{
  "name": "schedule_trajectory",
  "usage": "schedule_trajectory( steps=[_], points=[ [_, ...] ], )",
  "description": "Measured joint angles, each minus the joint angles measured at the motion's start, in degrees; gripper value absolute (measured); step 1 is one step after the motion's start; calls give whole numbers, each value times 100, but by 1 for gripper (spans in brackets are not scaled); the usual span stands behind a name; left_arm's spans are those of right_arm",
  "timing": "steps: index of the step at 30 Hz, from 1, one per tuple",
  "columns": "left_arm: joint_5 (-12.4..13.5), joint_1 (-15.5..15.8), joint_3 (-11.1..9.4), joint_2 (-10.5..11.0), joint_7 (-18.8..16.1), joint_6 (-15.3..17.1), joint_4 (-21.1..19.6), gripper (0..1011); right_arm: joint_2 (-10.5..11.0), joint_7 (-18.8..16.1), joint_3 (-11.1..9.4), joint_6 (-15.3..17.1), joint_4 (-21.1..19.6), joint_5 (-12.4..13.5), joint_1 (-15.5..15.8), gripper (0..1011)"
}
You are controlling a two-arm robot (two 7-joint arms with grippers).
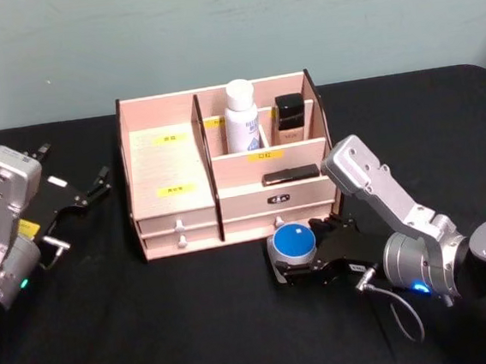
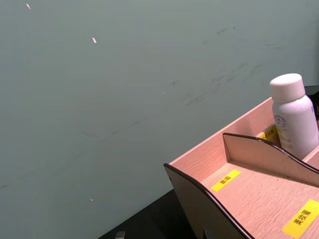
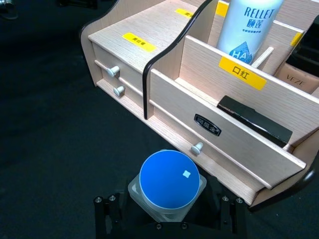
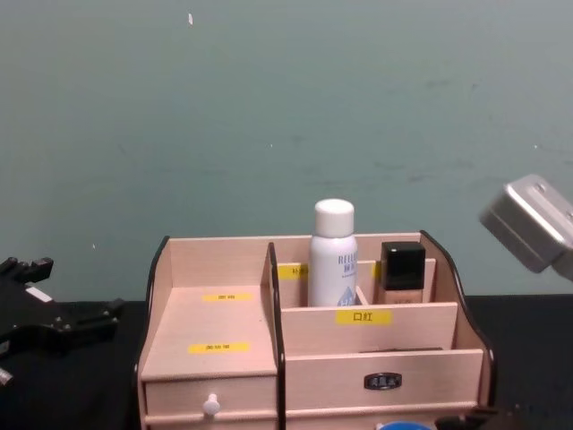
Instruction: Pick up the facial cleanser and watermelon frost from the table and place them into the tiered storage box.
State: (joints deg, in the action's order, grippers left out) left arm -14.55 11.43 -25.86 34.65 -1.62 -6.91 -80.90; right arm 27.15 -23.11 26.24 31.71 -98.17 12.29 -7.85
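Wall (image 1: 228, 28) of plain grey-green closes the room behind, marked by faint scuffs, and before it we see a table (image 1: 196, 324) draped in black. On the table stands the wooden storage box (image 1: 168, 168), its stepped trays facing us, with yellow labels (image 1: 175, 189) on its shelves and white knobs (image 1: 179, 231) on its drawers. To the left of the box is the left gripper (image 1: 75, 164), spread wide and holding nothing, well apart from the jar. The right gripper (image 3: 168, 211) lies low in front of the box's right-hand drawers, wide open around the blue-lidded jar (image 1: 293, 242), which is upright and just before the box. The white cleanser bottle (image 1: 241, 118) stands upright in a rear compartment, beside a black-capped bottle (image 1: 289, 113). A flat black stick (image 1: 290, 175) lies in the low front tray.
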Motion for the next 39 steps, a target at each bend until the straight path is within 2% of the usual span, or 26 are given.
schedule_trajectory(
  steps=[12,21,23,39],
  points=[
    [0,0,0,0,0,0,0,1010,0,4,7,0,-2,-27,7,993],
    [0,0,0,0,0,0,0,1010,3,8,6,1,-6,-20,3,789],
    [0,0,0,0,0,0,0,1010,3,8,7,2,-7,-16,3,712],
    [0,0,0,0,0,0,0,1010,3,9,7,3,-7,-7,3,705]
  ],
)
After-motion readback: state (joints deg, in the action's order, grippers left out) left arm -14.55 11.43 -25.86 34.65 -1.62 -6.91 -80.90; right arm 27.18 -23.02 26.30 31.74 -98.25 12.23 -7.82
